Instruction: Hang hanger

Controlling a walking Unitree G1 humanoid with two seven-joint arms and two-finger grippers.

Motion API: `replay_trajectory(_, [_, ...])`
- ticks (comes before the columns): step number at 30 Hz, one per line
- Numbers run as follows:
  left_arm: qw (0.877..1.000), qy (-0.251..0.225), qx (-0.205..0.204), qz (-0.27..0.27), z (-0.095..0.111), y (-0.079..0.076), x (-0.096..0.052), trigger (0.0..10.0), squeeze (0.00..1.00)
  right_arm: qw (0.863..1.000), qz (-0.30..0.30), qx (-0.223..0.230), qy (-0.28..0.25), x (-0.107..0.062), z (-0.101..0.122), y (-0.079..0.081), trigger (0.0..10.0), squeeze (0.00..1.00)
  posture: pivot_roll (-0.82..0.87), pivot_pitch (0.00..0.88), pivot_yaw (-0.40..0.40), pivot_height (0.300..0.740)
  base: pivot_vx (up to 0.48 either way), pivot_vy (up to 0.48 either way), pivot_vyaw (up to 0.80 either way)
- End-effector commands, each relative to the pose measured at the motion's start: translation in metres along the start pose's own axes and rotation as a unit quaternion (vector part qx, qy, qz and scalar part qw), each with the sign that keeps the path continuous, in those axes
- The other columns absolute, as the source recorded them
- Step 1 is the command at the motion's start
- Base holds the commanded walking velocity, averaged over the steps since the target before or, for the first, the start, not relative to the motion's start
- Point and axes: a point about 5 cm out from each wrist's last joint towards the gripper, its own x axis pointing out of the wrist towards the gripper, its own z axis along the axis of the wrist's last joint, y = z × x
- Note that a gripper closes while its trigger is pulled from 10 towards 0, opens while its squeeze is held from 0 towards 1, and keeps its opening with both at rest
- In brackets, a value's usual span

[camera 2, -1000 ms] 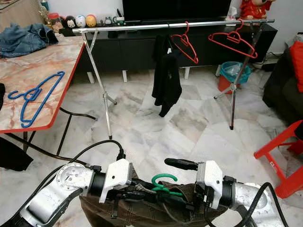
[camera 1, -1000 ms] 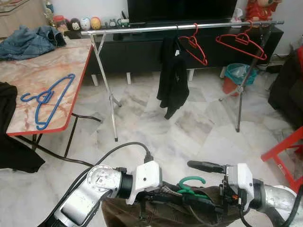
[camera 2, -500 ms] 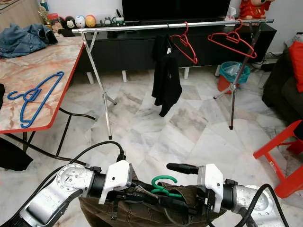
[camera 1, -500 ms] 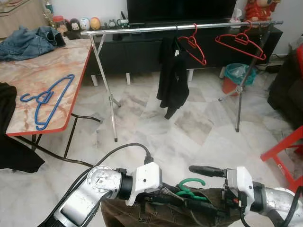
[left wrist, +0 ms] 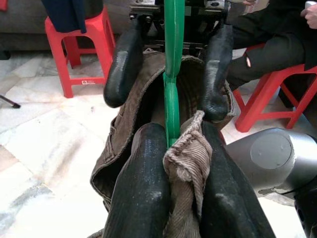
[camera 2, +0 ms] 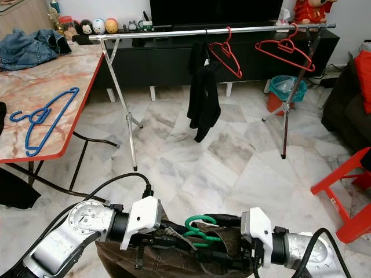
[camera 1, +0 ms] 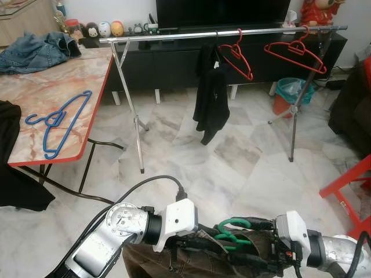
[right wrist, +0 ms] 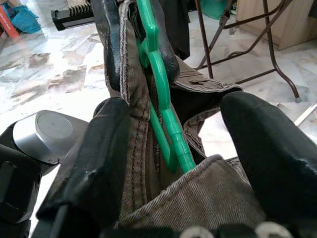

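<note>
We are pinching the green hanger and brown pants with the left gripper. The right gripper is spread around them. We should grip tight, then lift the hook to the rail.

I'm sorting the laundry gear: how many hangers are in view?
4: two red hangers on the rail, a blue hanger on the table, a green hanger between both grippers. The black garment may hide another.

Left claw clamped, right claw seemingly spread (arms low, facing).
</note>
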Motion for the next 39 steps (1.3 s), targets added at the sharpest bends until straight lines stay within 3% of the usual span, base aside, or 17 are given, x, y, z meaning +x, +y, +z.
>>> replay_trajectory(1, [0.999, -0.023, 0.027, -0.005, 0.015, 0.0, 0.0, 10.0, 0.0, 1.0, 0.002, 0.003, 0.009, 0.0, -0.003, 0.0, 0.0, 0.0, 0.0, 0.036, 0.013, 0.74, 0.0, 0.0, 0.0])
replay_trajectory(39, [0.999, -0.02, 0.03, 0.009, 0.014, 0.002, 0.0, 10.0, 0.0, 0.999, 0.033, 0.027, 0.004, 0.002, -0.004, 0.008, 0.0, 0.0, 0.0, 0.039, 0.015, 0.74, 0.0, 0.0, 0.0])
